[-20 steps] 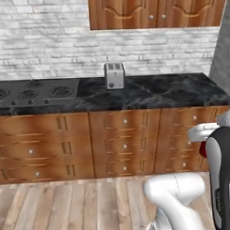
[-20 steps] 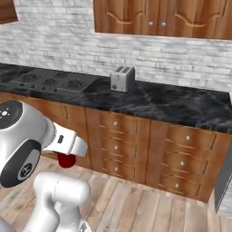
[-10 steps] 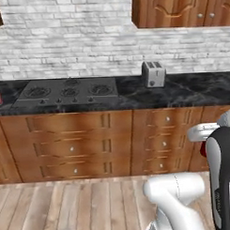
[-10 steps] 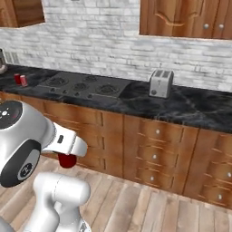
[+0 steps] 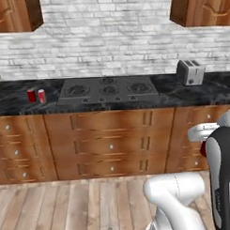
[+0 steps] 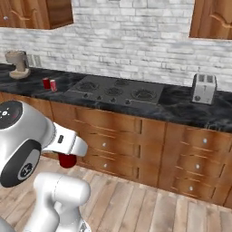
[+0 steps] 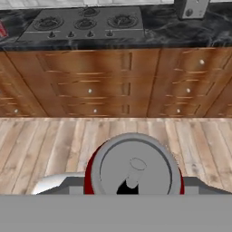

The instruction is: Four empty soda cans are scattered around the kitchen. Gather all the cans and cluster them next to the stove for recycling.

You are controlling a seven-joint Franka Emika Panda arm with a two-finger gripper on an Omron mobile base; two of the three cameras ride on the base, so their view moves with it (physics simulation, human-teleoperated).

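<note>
Left base view: stove (image 5: 108,90) now centred.

No lettering, label, brand, number or sign can be read on anything here.

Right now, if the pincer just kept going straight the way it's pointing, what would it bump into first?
Probably the plank floor, though depth is hard to judge. The pincer holds a soda can and points down at the planks, with nothing visibly between.

White arm folded low before its base, jaws closed around a red can (image 7: 133,170).
</note>
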